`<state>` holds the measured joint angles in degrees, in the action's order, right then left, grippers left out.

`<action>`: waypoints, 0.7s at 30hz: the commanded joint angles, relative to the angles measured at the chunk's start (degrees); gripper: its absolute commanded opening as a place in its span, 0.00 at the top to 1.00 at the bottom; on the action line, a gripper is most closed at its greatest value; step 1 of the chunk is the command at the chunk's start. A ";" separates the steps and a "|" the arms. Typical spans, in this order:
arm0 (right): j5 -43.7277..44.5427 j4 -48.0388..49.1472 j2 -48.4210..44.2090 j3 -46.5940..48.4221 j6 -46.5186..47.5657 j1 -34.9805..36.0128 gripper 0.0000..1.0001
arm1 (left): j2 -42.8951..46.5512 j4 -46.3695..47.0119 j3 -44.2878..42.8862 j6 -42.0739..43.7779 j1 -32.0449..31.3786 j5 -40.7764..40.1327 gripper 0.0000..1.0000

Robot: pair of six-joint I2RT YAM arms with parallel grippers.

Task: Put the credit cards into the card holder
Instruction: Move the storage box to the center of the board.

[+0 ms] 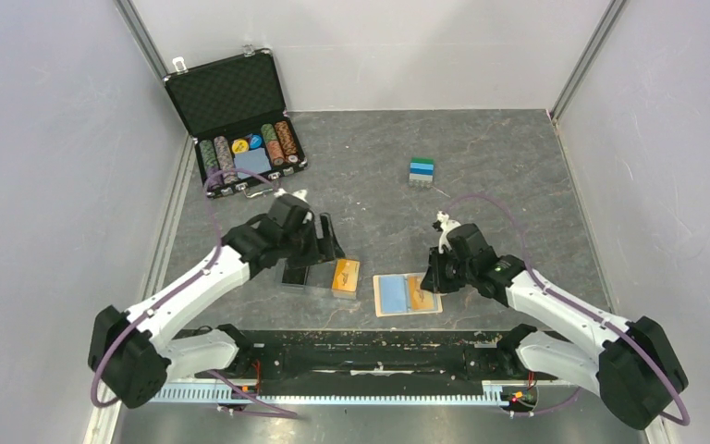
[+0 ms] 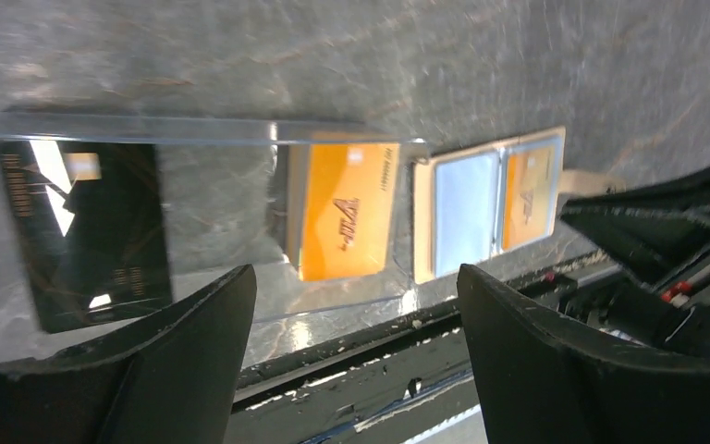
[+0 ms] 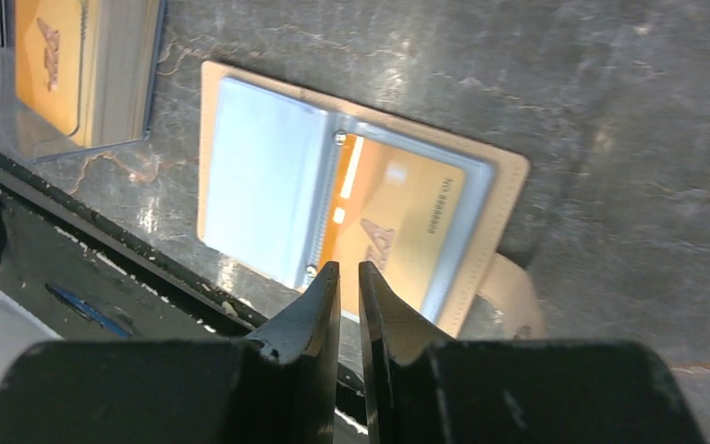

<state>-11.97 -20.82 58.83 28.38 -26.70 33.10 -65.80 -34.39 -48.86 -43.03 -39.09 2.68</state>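
The tan card holder point(image 1: 408, 295) lies open near the table's front edge. It has a pale blue sleeve on the left and an orange card point(image 3: 397, 222) in its right sleeve. The holder point(image 3: 504, 185) sits just beyond my right gripper point(image 3: 349, 268), which is shut and empty; it shows in the top view point(image 1: 433, 274) at the holder's right edge. A stack of orange-topped cards point(image 1: 345, 277) lies in a clear tray left of the holder. A dark card point(image 2: 83, 231) lies beside the stack point(image 2: 347, 213). My left gripper point(image 2: 353, 277) is open and empty, over the clear tray.
An open black chip case point(image 1: 236, 120) stands at the back left. A small blue-and-green block stack point(image 1: 422, 171) sits at mid-back. The black mounting rail point(image 1: 361, 356) runs along the front edge. Grey walls enclose the table on three sides.
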 commanded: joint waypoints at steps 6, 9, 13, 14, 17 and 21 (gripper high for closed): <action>2.08 5.02 4.69 4.58 -3.75 6.28 0.84 | 1.15 -15.15 -5.31 13.97 11.27 -5.97 0.14; 2.27 5.43 5.15 4.64 -3.91 6.84 0.84 | -0.47 -18.71 -6.83 16.11 11.32 -12.42 0.14; 2.38 5.40 5.33 4.75 -3.95 7.17 0.84 | -2.90 -20.13 -7.97 16.54 11.40 -15.60 0.16; 2.36 5.49 5.28 4.71 -3.88 7.23 0.85 | -3.23 -20.18 -8.09 16.66 11.41 -16.53 0.17; 2.53 5.32 5.26 4.67 -3.71 7.19 0.85 | -4.68 -20.92 -8.56 16.88 11.58 -19.48 0.20; 2.47 5.17 5.64 4.75 -3.47 7.19 0.84 | -8.18 -20.79 -8.79 17.89 12.75 -18.76 0.24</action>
<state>-10.44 -17.19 64.16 30.65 -30.04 40.03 -71.33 -54.26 -55.16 -28.51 -27.55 -13.43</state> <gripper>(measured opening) 0.154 0.777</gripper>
